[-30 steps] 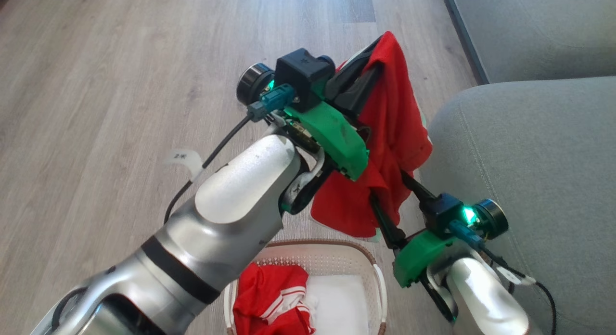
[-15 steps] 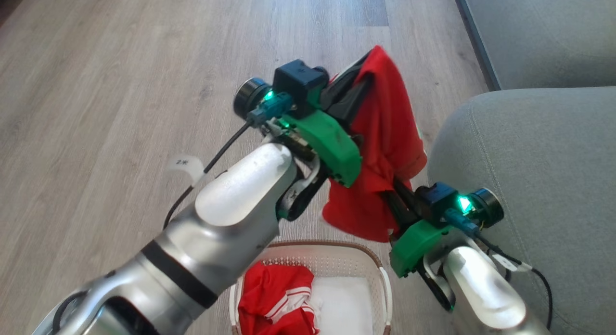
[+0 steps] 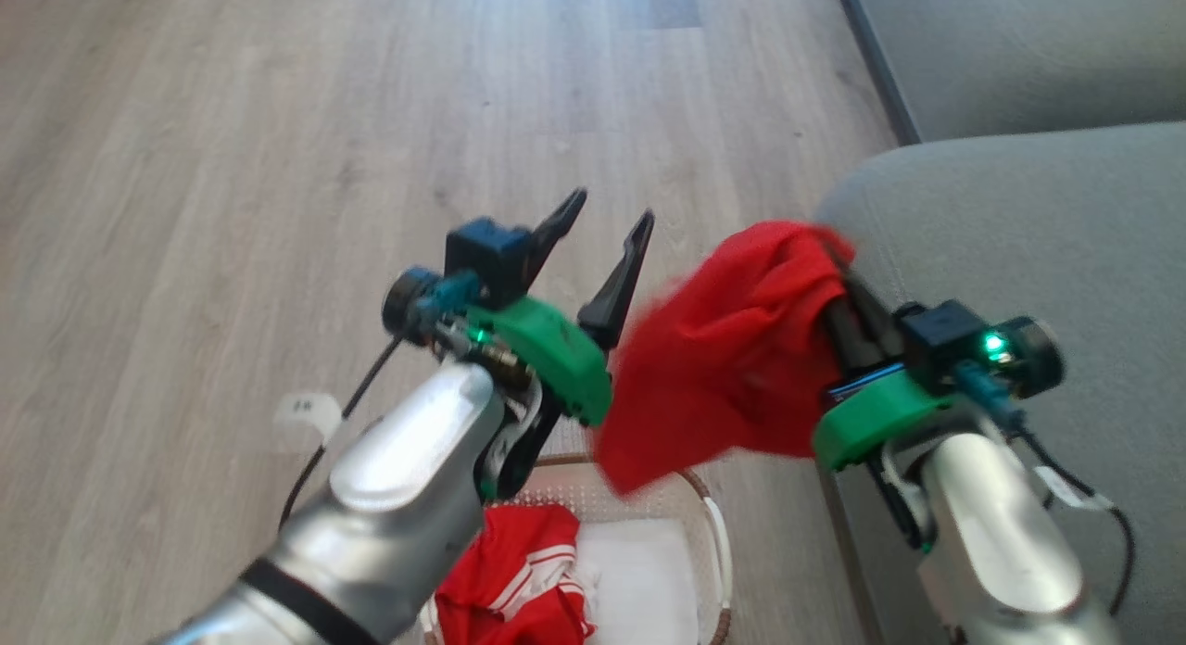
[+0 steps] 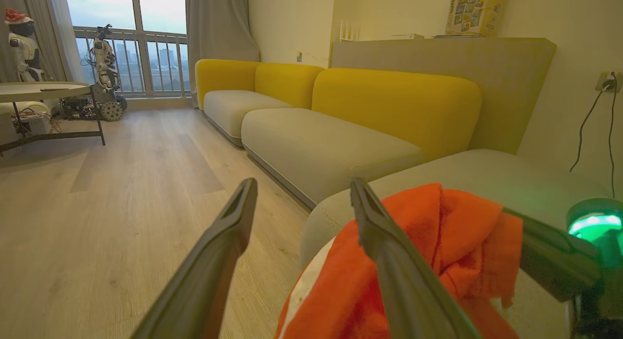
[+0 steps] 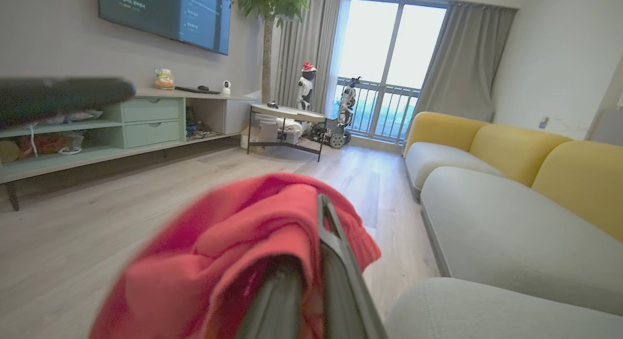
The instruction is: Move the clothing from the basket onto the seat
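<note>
Head view. The left gripper (image 3: 609,214) stands above the wooden floor (image 3: 232,163) with its two dark fingers spread wide and nothing between them. The right gripper (image 3: 839,279) is closed on the red garment (image 3: 732,358), its fingers buried in the upper folds. The garment hangs in the air between the two arms: its bunched top lies over the rounded edge of the grey-green seat (image 3: 1019,219), and its loose lower end hangs above the far rim of the basket (image 3: 709,524). The picture is blurred here, so contact between cloth and seat cannot be judged. A second garment (image 3: 510,580), red with white stripes, lies crumpled in the left part of the basket, on its white bottom.

Left wrist view. The left gripper (image 4: 302,184) is wide open; the red garment (image 4: 438,241) lies beyond its right-hand finger, in front of the seat (image 4: 467,173).

Right wrist view. The right gripper (image 5: 314,251) has its fingers pressed together, with the garment (image 5: 233,241) draped over and around them; a corner of the seat (image 5: 486,310) lies below right.
</note>
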Robot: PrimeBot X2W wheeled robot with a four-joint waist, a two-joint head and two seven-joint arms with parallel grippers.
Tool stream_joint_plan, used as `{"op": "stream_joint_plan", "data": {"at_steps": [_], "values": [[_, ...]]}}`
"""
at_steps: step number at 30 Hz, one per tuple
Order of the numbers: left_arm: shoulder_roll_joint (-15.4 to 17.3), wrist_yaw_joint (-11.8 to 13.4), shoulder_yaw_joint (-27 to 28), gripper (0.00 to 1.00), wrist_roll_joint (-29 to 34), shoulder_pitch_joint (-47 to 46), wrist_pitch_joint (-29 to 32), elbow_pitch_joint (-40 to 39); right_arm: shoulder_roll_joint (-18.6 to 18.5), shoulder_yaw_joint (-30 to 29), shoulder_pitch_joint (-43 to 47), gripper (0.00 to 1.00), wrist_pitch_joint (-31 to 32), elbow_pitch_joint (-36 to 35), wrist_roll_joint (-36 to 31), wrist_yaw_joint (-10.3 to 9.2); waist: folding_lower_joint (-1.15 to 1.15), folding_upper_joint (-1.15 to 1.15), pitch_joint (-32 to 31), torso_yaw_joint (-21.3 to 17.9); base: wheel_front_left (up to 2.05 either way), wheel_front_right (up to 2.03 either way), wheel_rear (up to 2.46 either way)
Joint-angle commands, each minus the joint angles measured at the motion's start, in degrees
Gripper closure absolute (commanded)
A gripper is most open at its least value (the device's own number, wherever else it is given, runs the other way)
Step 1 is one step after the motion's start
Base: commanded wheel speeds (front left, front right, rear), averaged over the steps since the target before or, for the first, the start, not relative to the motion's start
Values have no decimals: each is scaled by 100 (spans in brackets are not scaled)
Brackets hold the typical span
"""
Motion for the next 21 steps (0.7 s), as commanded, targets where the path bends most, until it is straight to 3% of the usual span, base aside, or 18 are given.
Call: {"op": "stream_joint_plan", "data": {"at_steps": [1,11,21], "values": [[127,-14,255,0,84,-144,-69,-176,-10,-12,-94,100,-38,-308,-72,-2,0,0,34,-116,0,0,0],[103,-136,270,0,483,539,-70,-202,-245,-573,223,100,-38,-919,-294,-2,0,0,165,-917,0,0,0],[-82,-182,475,0,869,1009,-71,-373,-390,-747,450,100,-38,-1313,-320,-2,0,0,387,-1872,0,0,0]]}}
